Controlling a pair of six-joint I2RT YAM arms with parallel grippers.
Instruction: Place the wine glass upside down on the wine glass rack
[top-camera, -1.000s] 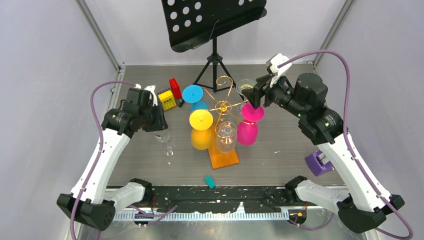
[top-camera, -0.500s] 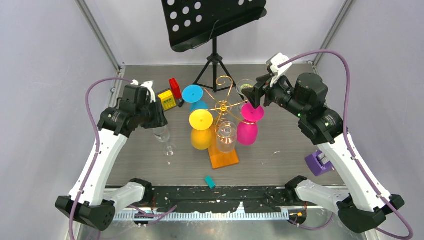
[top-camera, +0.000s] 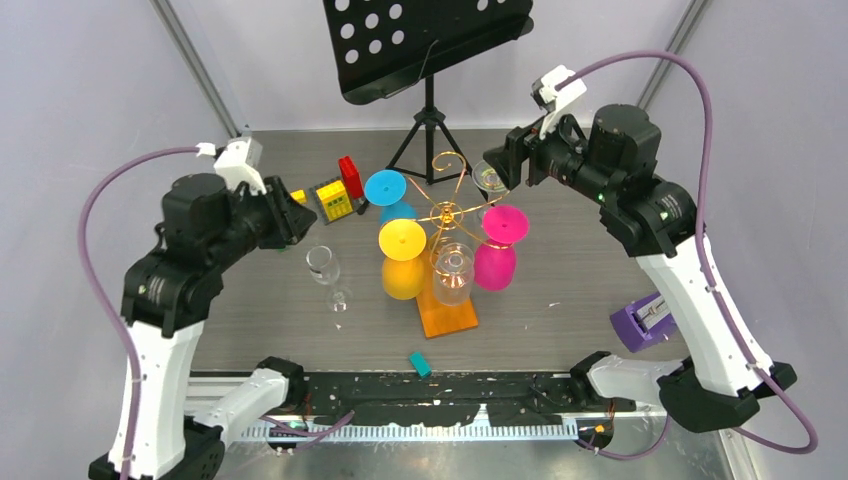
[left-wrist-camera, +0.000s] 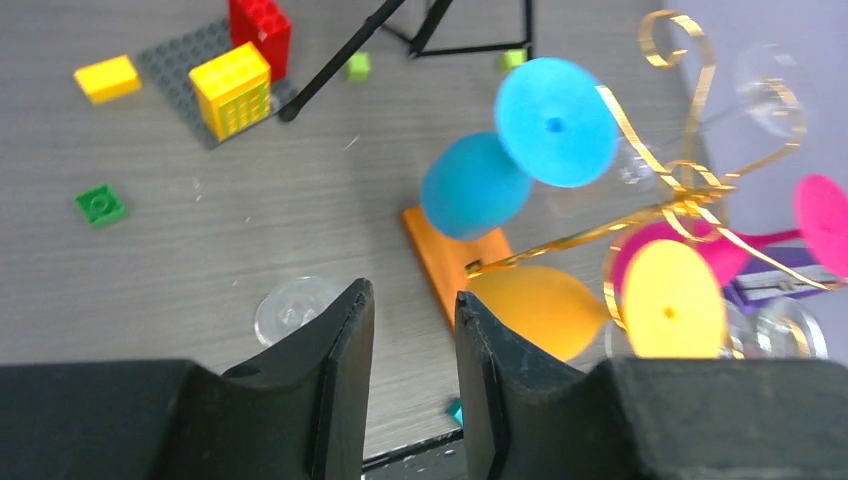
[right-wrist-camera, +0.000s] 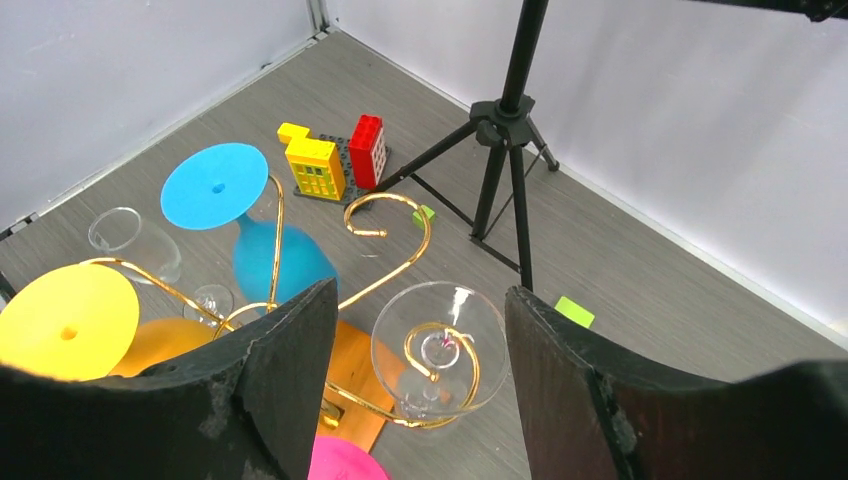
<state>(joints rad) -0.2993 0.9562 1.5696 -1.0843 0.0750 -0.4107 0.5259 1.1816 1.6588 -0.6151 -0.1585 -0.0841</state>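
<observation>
1. My left gripper (left-wrist-camera: 412, 298) hangs above the table's (top-camera: 560, 300) left side. Its jaws are a narrow gap apart with nothing between them.
2. Just below it, a clear wine glass (top-camera: 325, 268) stands upright on the table, between the left edge and the wine glass rack (top-camera: 447, 213), touching neither.
3. The rack stands mid-table on its orange base (top-camera: 447, 312), which points toward the near edge.
4. My right gripper (right-wrist-camera: 420, 295) hovers at the rack's far-right arm, jaws spread wide and gripping nothing.
5. Under it a second clear glass (right-wrist-camera: 440, 345) hangs upside down, foot up, with the gold curl around its stem. I see no finger touching it.
6. Also hung upside down are a blue glass (top-camera: 385, 188), a yellow glass (top-camera: 402, 240), a pink glass (top-camera: 505, 224) and a third clear glass (top-camera: 452, 272) on the near side.
7. A black music stand (top-camera: 430, 40) stands at the far edge, with toy bricks (top-camera: 338, 192) toward the far-left corner.
</observation>
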